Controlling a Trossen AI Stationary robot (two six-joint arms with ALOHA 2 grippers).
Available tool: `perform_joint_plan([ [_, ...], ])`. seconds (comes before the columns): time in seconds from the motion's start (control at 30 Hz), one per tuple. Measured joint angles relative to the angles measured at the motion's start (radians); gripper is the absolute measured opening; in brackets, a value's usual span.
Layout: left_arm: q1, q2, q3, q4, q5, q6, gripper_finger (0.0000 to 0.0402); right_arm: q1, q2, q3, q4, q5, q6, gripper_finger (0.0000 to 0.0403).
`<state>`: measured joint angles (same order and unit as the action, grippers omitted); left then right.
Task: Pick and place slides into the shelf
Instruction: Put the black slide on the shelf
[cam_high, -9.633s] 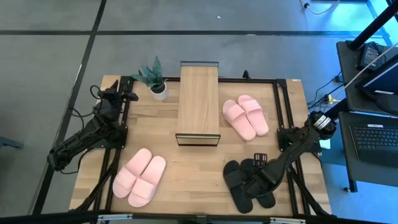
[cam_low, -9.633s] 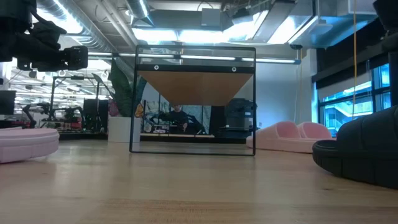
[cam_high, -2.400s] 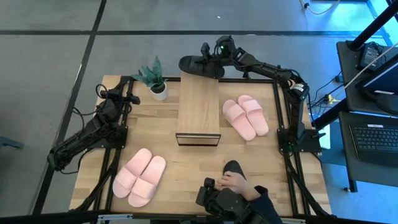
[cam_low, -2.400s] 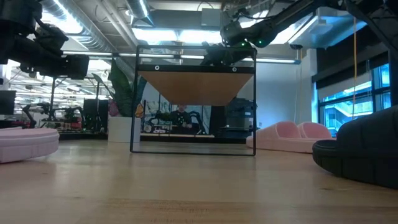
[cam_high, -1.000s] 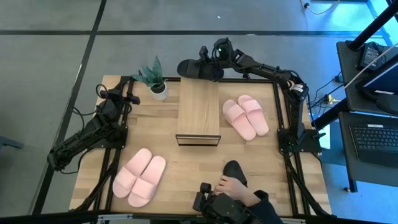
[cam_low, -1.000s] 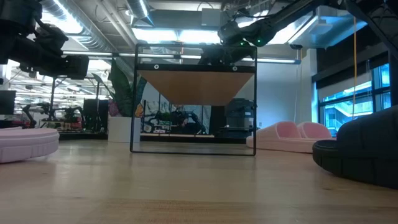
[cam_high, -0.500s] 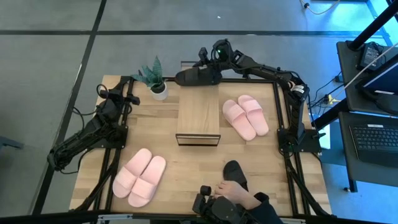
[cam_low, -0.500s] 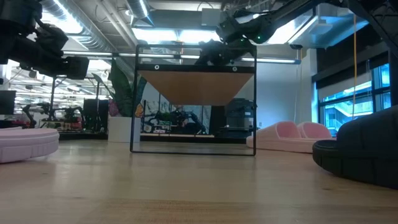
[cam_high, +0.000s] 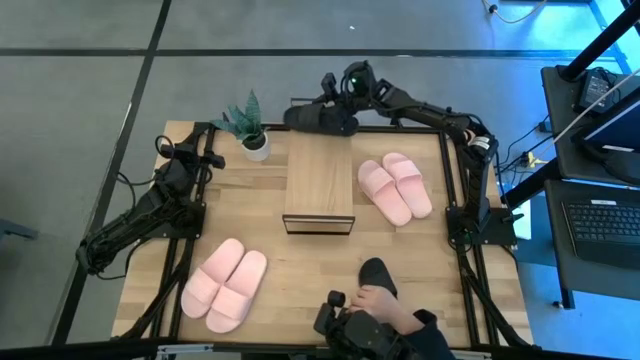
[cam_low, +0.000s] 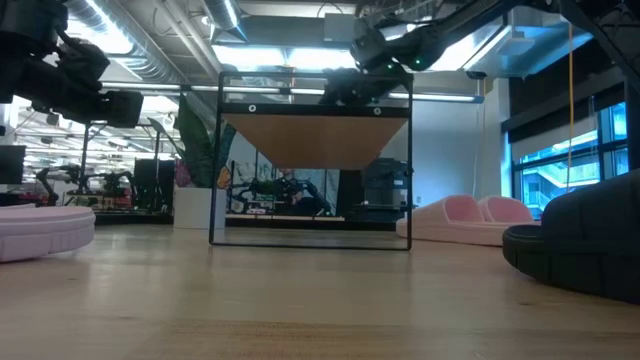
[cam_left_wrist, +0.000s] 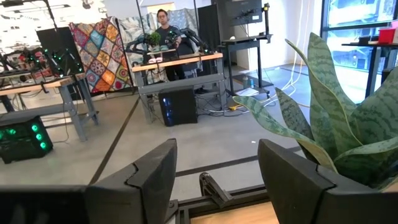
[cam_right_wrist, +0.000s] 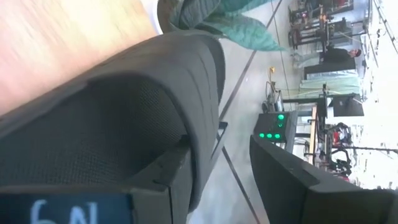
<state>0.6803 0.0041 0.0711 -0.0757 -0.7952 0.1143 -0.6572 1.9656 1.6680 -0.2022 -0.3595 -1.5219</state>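
At the far end of the shelf (cam_high: 318, 170), a black slide (cam_high: 318, 119) is between the parted fingers of the right gripper (cam_high: 334, 104), apparently for setting down there; the left gripper (cam_high: 187, 152), fingers wide, is parked left of the shelf.

Shelf (cam_high: 318, 172): top board of pale wood with fine straight grain and a matt finish; frame of thin black metal.
Tabletop (cam_high: 300, 265): light wood planks, satin, faintly reflective in the low view.
Pink slides (cam_high: 225, 284): soft foam-like material, smooth and matt.
Second pink pair (cam_high: 395, 187): same smooth matt finish.
Black slide (cam_right_wrist: 112, 118): strap lined with fine mesh cloth; outer face ribbed and matt.
Black slide at the near edge (cam_high: 378, 277): matt, rubbery.
Plant (cam_left_wrist: 336, 124): stiff, smooth, banded green leaves.
Pot (cam_high: 257, 150): plain white, smooth.
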Motion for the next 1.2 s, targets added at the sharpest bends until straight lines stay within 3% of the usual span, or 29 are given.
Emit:
perform_joint_plan([
  [0.93, 0.000, 0.000, 0.000, 0.000, 0.000, -0.001, 0.0217, 0.004, -0.001, 0.001, -0.059, 0.124, 0.009, 0.0156],
  [1.2, 0.000, 0.000, 0.000, 0.000, 0.000, -0.001, 0.0217, 0.004, -0.001, 0.143, -0.322, 0.124, 0.063, 0.0156],
])
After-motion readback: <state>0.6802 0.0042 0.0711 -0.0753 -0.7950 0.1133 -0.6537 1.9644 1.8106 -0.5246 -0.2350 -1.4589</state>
